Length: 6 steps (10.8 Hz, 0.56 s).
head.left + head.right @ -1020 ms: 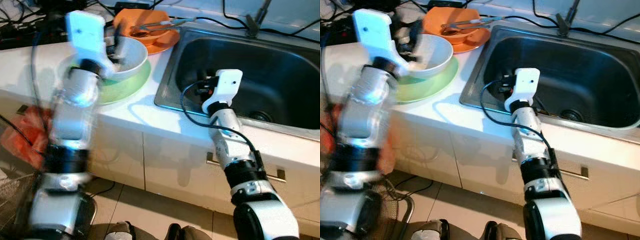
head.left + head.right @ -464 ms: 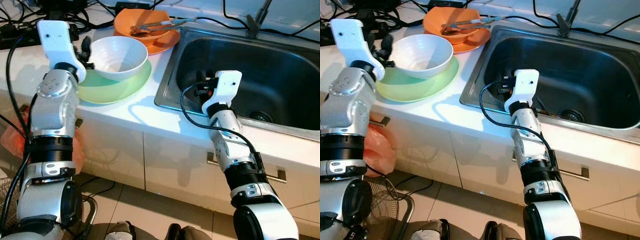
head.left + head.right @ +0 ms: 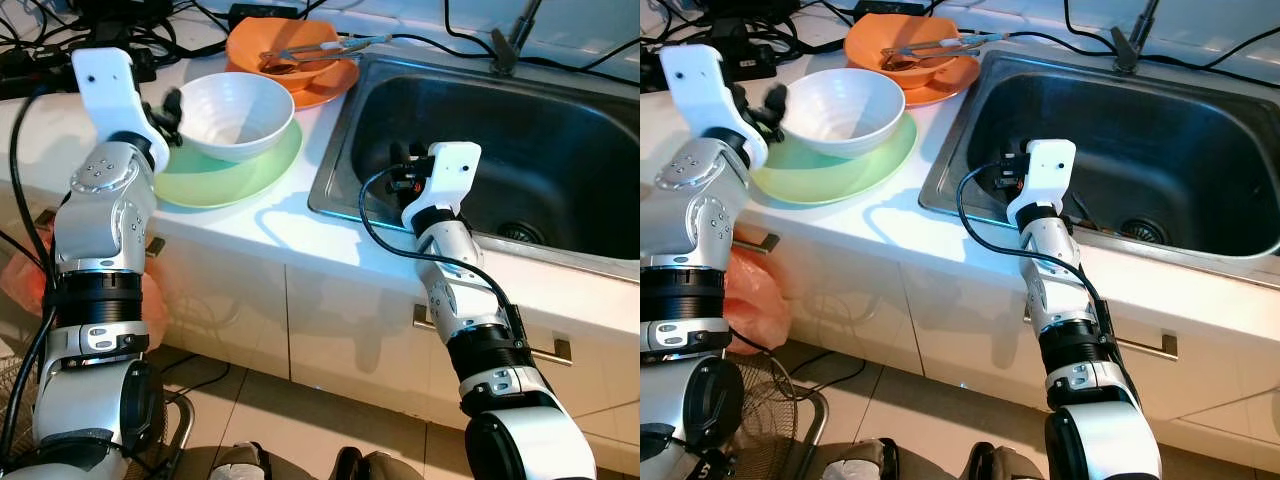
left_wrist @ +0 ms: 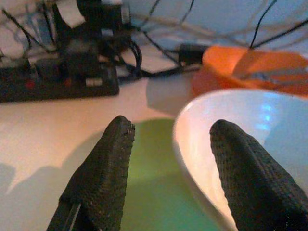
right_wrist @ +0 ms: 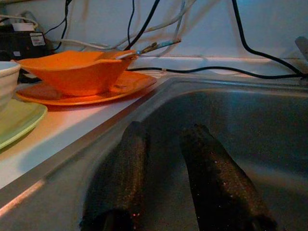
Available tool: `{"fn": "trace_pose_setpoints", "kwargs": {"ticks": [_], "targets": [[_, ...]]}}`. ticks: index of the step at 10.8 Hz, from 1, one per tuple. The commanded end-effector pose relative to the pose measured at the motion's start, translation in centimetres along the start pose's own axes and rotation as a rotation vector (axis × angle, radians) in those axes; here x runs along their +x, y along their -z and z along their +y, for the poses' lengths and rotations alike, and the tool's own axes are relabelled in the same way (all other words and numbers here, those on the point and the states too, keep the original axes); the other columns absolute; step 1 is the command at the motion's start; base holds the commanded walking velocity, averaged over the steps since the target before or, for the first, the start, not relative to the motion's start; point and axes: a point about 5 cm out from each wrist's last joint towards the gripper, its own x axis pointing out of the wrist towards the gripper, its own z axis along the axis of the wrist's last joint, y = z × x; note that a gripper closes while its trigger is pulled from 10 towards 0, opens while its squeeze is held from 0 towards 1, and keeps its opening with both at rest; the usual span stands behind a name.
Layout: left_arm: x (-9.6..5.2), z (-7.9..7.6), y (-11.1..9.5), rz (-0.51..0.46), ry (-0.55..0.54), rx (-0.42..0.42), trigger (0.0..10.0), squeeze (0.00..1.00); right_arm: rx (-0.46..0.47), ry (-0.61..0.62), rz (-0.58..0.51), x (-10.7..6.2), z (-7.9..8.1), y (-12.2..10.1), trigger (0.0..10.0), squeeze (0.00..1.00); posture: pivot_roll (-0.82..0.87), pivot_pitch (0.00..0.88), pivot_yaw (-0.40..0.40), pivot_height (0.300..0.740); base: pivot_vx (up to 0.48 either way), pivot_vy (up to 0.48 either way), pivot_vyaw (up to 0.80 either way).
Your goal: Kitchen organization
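- A black power strip point(image 4: 57, 79) lies at the back of the white counter point(image 3: 270, 225), at 11 o'clock, with plugs in it.
- Black cables point(image 3: 420, 42) trail along the back wall at 12 o'clock.
- An orange-red plastic bag point(image 3: 755, 300) sits at 9 o'clock, in front of the cabinet.
- A wire fan guard point(image 3: 780, 410) stands at 7 o'clock.
- 1 metal cabinet handle point(image 3: 1145, 346) shows at 4 o'clock.
- A pale tiled floor point(image 3: 300, 420) spreads at 6 o'clock.

A white bowl point(image 3: 238, 113) sits on a pale green plate point(image 3: 225, 175), beside an orange bowl point(image 3: 280, 45).
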Motion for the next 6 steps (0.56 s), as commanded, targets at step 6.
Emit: {"fn": "trace_pose_setpoints", "kwargs": {"ticks": [6], "targets": [[0.0, -1.1, 2.2, 0.162, 0.051, -0.159, 10.0, 0.00, 0.000, -0.001, 0.021, -0.2, -0.3, 0.3, 10.0, 0.00, 0.10, 0.153, -0.027, 0.740, 0.000, 0.000, 0.00]]}}
